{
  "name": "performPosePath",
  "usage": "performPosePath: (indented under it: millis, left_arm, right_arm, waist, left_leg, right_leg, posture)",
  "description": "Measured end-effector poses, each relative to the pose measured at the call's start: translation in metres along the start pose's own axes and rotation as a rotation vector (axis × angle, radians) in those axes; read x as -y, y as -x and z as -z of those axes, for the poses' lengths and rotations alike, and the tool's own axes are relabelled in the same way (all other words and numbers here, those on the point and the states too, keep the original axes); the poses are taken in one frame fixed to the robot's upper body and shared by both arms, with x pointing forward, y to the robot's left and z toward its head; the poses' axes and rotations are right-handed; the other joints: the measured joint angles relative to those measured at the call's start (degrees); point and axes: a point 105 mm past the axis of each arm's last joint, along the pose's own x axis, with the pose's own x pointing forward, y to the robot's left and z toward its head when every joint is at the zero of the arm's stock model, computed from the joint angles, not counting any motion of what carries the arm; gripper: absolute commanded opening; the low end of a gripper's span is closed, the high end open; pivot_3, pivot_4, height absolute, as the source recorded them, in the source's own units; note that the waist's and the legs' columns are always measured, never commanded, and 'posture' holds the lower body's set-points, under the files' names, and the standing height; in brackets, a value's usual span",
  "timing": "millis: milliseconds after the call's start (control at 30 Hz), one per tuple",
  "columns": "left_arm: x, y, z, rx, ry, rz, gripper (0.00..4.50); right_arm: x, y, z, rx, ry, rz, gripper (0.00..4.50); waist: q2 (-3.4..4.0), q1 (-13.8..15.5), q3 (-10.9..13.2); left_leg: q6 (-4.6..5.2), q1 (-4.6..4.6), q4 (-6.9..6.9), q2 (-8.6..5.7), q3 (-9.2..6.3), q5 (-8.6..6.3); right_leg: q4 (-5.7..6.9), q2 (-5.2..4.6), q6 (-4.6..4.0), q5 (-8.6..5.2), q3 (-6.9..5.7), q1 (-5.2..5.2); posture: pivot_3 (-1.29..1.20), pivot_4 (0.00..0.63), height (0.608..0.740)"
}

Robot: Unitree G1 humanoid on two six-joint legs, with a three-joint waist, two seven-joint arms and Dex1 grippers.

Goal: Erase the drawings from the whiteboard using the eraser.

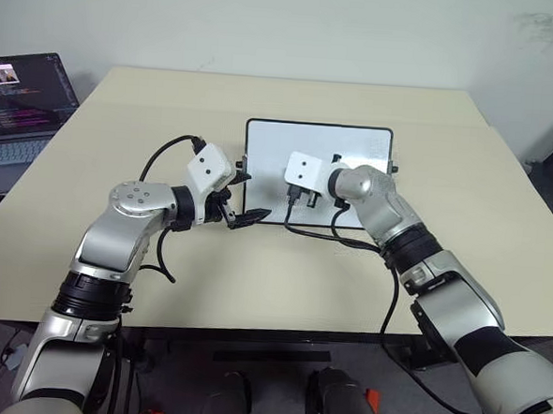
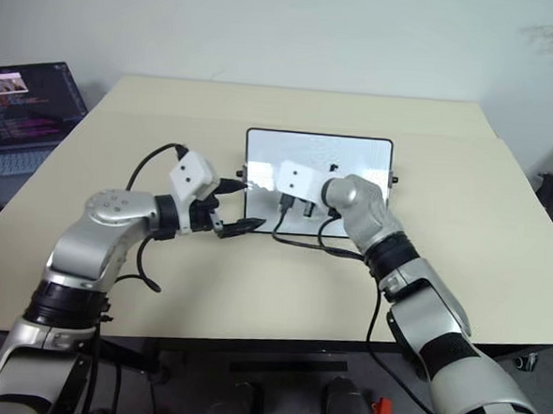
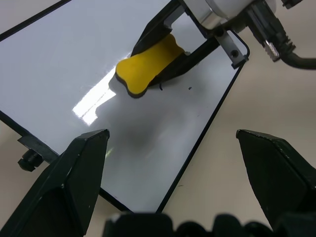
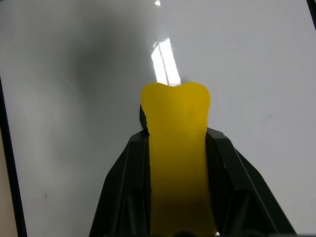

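— Between the right gripper's [image 4: 177, 148] two black fingers, what sits there?
— The yellow eraser [image 4: 177, 148], clamped from both sides, its rounded end sticking out past the fingertips onto the whiteboard [image 3: 74, 64].
— Any drawings left?
— A small dark mark [image 3: 190, 89] just beside those jaws.
— And the left gripper [image 3: 177, 143]?
— Spread wide, nothing between its fingers, over the whiteboard's near corner, short of the eraser.

Yellow eraser [image 3: 148, 64] pressed flat on glossy whiteboard [image 3: 74, 64], faint drawings [image 3: 190, 89] beside.
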Motion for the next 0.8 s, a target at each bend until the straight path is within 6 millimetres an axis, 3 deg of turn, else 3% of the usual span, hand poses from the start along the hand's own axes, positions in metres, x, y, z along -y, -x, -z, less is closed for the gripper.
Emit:
performPosePath:
  millis: [133,267,400,533,600,800]
  left_arm:
    - [0.000,0.000,0.000,0.001,0.001,-0.004,4.50]
    - [0.000,0.000,0.000,0.001,0.001,-0.004,4.50]
    - [-0.001,-0.001,-0.001,0.003,-0.001,-0.004,4.50]
    - [-0.001,-0.001,-0.002,0.005,-0.002,-0.004,4.50]
    - [-0.002,-0.001,-0.001,0.004,0.000,-0.004,4.50]
    - [-0.001,0.000,-0.001,0.003,-0.001,0.005,4.50]
  right_arm:
    - [0.011,0.005,0.004,-0.006,-0.005,0.031,1.11]
    - [0.023,0.015,0.012,0.006,-0.122,0.042,1.11]
    - [0.054,0.042,0.013,0.056,-0.204,0.104,1.11]
    - [0.084,0.081,0.029,0.065,-0.229,0.209,1.11]
    - [0.084,0.095,0.034,0.107,-0.252,0.218,1.11]
    - [0.052,0.112,0.048,0.185,-0.317,0.155,1.11]
  waist:
    - [0.00,0.2,0.0]
    - [0.00,0.3,0.0]
    - [0.01,0.4,0.0]
    - [0.01,0.6,0.0]
    - [0.01,0.7,0.0]
    - [0.02,0.4,0.0]
  left_leg:
    - [0.00,-0.29,-0.01,-0.01,0.00,0.00]
    - [0.00,-0.36,-0.01,-0.01,-0.02,0.00]
    - [0.00,-0.48,-0.01,-0.02,-0.07,0.00]
    - [0.00,-0.53,-0.04,-0.03,-0.12,0.00]
    - [0.00,-0.53,-0.05,-0.03,-0.12,0.00]
    - [0.00,-0.52,-0.04,-0.02,-0.11,0.00]
  right_leg:
    - [0.01,0.00,0.00,0.01,-0.01,-0.27]
    - [-0.02,0.00,0.01,0.00,-0.04,-0.29]
    - [-0.06,0.00,0.05,0.00,-0.08,-0.35]
    - [-0.10,-0.01,0.05,-0.02,-0.15,-0.37]
    - [-0.10,0.00,0.05,-0.03,-0.16,-0.37]
    - [-0.07,0.00,0.05,-0.03,-0.14,-0.38]
  posture:
    - [0.00,0.150,0.740]
    - [0.00,0.150,0.740]
    - [0.00,0.150,0.740]
    - [0.00,0.150,0.740]
    - [0.00,0.150,0.740]
    - [0.00,0.150,0.740]
